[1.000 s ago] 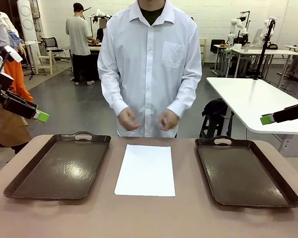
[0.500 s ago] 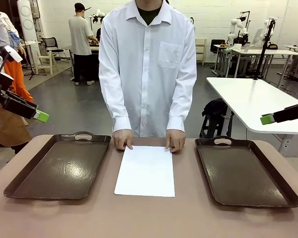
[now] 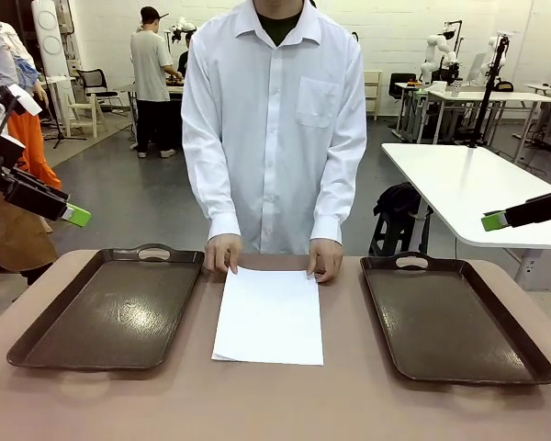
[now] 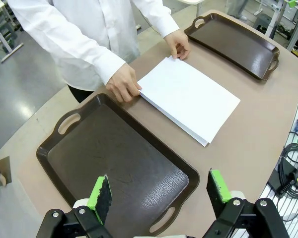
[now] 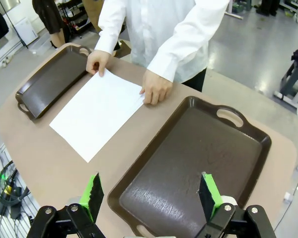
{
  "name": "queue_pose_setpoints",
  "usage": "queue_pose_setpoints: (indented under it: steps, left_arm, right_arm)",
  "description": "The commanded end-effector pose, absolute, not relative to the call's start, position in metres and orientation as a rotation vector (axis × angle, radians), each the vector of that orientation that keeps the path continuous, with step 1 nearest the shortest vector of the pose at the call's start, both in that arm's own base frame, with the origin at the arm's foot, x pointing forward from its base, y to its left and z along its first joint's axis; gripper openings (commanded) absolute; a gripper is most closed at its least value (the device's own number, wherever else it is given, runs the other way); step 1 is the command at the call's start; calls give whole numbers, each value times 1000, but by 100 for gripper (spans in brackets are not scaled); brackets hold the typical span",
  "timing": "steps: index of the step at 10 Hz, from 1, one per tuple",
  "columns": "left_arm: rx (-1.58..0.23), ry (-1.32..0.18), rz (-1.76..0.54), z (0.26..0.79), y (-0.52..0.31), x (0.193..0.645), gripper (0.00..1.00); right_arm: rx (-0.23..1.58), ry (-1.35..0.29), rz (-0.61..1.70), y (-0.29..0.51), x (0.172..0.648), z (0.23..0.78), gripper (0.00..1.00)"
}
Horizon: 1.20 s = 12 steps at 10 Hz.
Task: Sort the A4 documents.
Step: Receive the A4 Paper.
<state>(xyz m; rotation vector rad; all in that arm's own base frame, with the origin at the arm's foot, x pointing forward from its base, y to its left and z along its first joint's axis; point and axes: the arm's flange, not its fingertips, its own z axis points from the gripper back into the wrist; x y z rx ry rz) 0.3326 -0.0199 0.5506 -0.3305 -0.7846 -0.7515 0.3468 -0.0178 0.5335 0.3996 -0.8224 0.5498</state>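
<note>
Front view: A4 documents (image 3: 268, 315) lie in a flat stack mid-tabletop (image 3: 275, 404), between left tray (image 3: 110, 308) and right tray (image 3: 455, 317), touching neither. Person (image 3: 275, 119) at the far side rests fingertips (image 3: 230, 268) on the stack's far corners. Left wrist view: robot's left hand (image 4: 159, 191) released, jaws wide, grasping nothing, raised clear of the tabletop. Right wrist view: robot's right hand (image 5: 151, 191) likewise released and raised.

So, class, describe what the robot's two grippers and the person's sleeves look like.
The left gripper and right gripper match: two black, bolted fingers each, tipped with bright green pads. The person's sleeves are long, white and cuffed, on a collared shirt with a chest pocket.
</note>
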Motion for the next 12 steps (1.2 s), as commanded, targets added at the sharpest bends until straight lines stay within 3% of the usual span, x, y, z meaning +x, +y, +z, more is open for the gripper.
queue_pose_setpoints:
  steps: [1,12]
  left_arm:
    - [-331,-791,-752,551,-19,333,100]
    - [-331,-791,-752,551,-19,333,100]
  right_arm:
    - [413,-823,552,-17,348,532,100]
    - [413,-823,552,-17,348,532,100]
